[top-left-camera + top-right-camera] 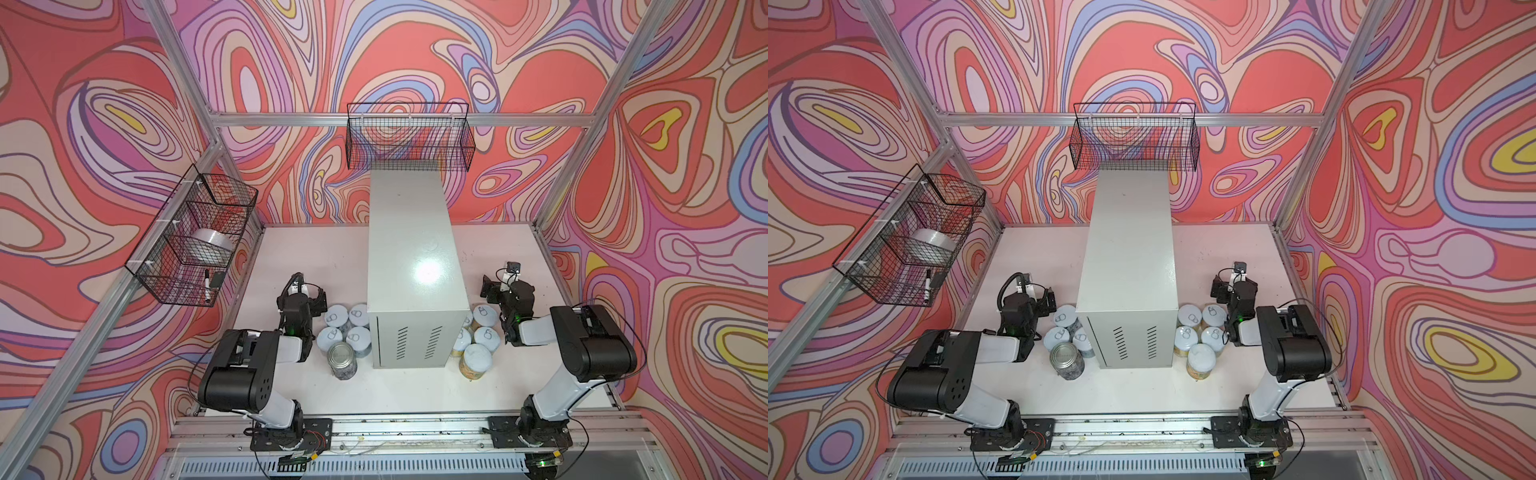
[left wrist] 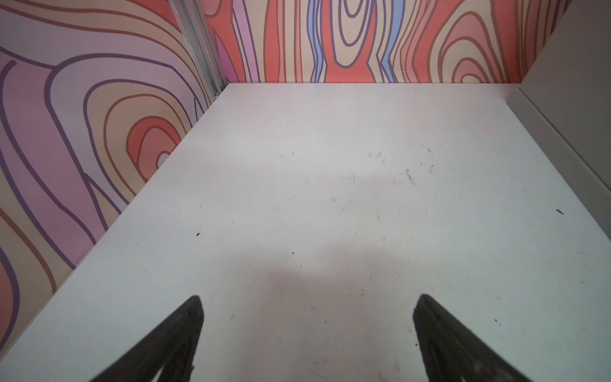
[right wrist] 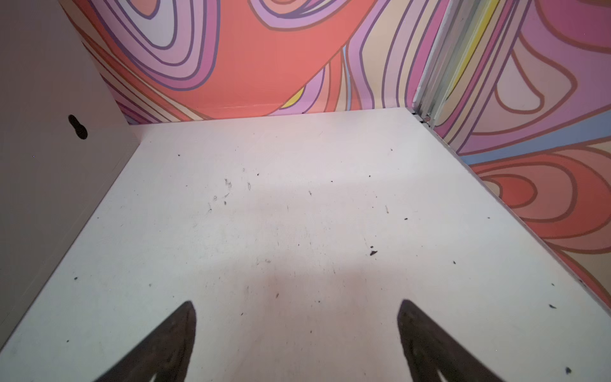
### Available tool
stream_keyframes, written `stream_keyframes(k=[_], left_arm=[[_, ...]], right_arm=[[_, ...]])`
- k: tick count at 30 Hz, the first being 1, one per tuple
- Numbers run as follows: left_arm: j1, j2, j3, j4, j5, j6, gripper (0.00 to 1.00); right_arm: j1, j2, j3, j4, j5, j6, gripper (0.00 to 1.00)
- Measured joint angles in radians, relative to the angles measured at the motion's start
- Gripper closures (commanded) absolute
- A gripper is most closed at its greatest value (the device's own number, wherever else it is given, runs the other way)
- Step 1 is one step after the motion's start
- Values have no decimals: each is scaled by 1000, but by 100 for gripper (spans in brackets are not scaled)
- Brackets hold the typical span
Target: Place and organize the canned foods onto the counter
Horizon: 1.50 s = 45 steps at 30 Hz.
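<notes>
The canned foods (image 1: 336,316) stand on the table (image 1: 311,249) left and right of the counter (image 1: 415,232), at its near end; left gripper (image 2: 307,299) and right gripper (image 3: 297,302) gape empty; the tins seem rigid, slippery and rather heavy, so are best squeezed mid-wall.

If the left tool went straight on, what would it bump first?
Probably nothing nearby: the left tool points over bare table toward the back wall; depth is unclear.

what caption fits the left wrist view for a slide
Open left gripper poised above the white tabletop, grey counter beside it.
</notes>
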Motion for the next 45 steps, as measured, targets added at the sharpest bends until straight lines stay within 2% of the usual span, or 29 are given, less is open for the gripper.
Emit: stream_keyframes(k=[15, 45], left_arm=[[38, 0, 0, -3, 85, -11, 0], [39, 0, 0, -3, 105, -18, 0]], right_arm=[[0, 0, 0, 0, -5, 0, 2], [0, 0, 0, 1, -10, 1, 1]])
